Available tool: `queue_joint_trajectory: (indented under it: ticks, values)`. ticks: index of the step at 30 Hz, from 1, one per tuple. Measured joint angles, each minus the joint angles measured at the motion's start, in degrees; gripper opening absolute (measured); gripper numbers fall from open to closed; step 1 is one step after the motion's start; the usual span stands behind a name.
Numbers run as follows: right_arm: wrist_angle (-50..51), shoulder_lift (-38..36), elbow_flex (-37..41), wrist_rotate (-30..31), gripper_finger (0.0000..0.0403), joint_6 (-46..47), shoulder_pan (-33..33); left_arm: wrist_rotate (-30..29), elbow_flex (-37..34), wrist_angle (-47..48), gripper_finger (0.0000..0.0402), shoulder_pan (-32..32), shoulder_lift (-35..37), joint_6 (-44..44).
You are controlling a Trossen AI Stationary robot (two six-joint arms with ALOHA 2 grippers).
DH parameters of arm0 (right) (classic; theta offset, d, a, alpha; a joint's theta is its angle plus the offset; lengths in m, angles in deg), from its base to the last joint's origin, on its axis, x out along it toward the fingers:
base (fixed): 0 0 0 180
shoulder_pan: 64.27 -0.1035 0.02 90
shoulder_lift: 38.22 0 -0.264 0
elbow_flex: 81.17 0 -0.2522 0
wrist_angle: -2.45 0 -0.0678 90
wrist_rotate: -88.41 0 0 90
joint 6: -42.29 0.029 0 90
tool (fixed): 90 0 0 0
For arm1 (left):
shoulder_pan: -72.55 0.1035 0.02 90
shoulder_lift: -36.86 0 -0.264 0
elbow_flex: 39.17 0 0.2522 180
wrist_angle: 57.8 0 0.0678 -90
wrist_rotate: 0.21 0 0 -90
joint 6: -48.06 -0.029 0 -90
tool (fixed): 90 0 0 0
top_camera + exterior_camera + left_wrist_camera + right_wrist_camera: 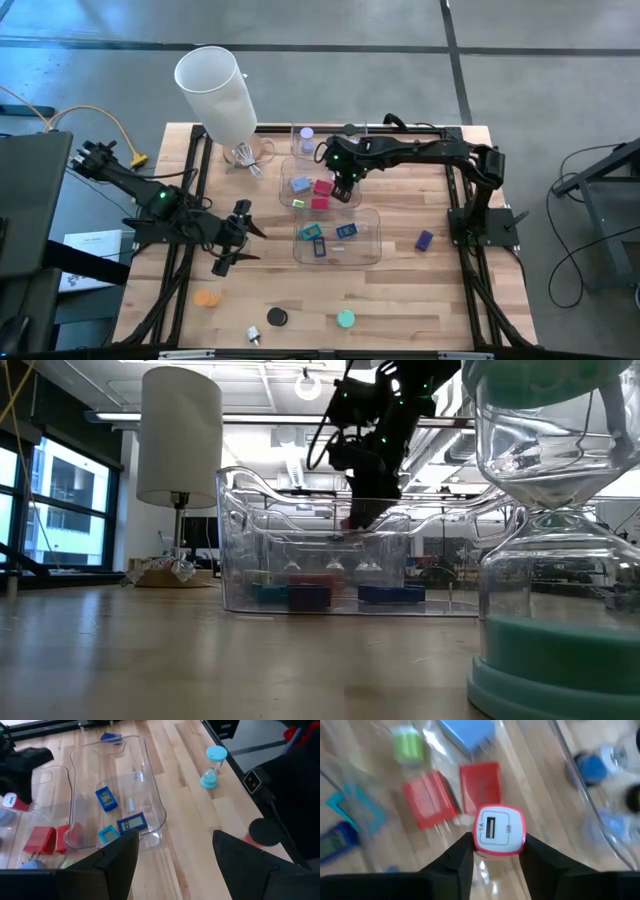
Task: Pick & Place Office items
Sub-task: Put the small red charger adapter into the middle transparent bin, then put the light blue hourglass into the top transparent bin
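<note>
The right gripper (pixel 494 851) hangs over the middle clear bin (pixel 300 170), toward the far edge of the worktop (pixel 420 300), and its fingers pinch a small red-and-white USB charger block (pixel 499 831). From the right wrist view the block looks to be gripped low on its sides, with the socket face toward the camera, so this reads as the drop-off step. Two red blocks (pixel 451 794), a blue plug (pixel 468 732) and a green piece (pixel 409 744) already lie in the bin right under it.

To do this bit well, probably the trick is to come down low inside the bin walls before letting go, so the block doesn't bounce off the red ones and hop out. Open the fingers just enough to let it slide free, then lift straight up so nothing catches on the bin rim.

The left gripper (pixel 172 847) waits near the left edge of the worktop with its fingers spread wide and nothing between them. Left loose on the worktop are an orange disc (pixel 206 298), a black disc (pixel 277 317) and a teal sand timer (pixel 345 319) along the near edge, plus a purple block (pixel 424 240) off to the right side. The nearer bin (pixel 150 795) holds a few blue and teal pieces.
</note>
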Motion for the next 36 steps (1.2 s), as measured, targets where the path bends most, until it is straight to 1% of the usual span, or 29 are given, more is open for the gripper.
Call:
queue_joint_trajectory:
  ticks: [5,12,17,22,24,29,36]
  values:
    - [0.39,0.18,0.13,0.22,0.0174,0.45,0.16,-0.03,0.02,-0.12,0.0246,0.0,-0.73,0.29]
    - [-0.87,0.18,0.13,1.06,0.0212,1.76,-0.12,-0.03,0.02,-0.11,0.0246,0.0,-2.21,0.31]
    - [-0.7,-0.18,0.13,5.47,0.023,1.34,-0.09,-0.03,0.02,-0.11,0.0246,0.0,-3.19,0.6]
    - [-0.26,-3.26,0.13,6.16,0.023,1.35,-0.3,-0.05,0.02,-0.21,0.0246,0.0,-3.4,1.16]
    - [0.37,-5.28,0.13,4.8,0.0228,1.44,-0.37,-0.05,0.02,-0.6,0.0246,0.0,-3.4,1.18]
    - [2.93,-10.55,0.11,-1.35,0.0228,2.76,-1.53,-0.05,0.02,-0.92,0.0246,0.0,-3.4,1.18]
    - [8.65,-16.85,-0.02,-7.06,0.0228,5.35,-6.33,-0.04,0.02,-0.88,0.0246,-0.02,-3.4,1.18]
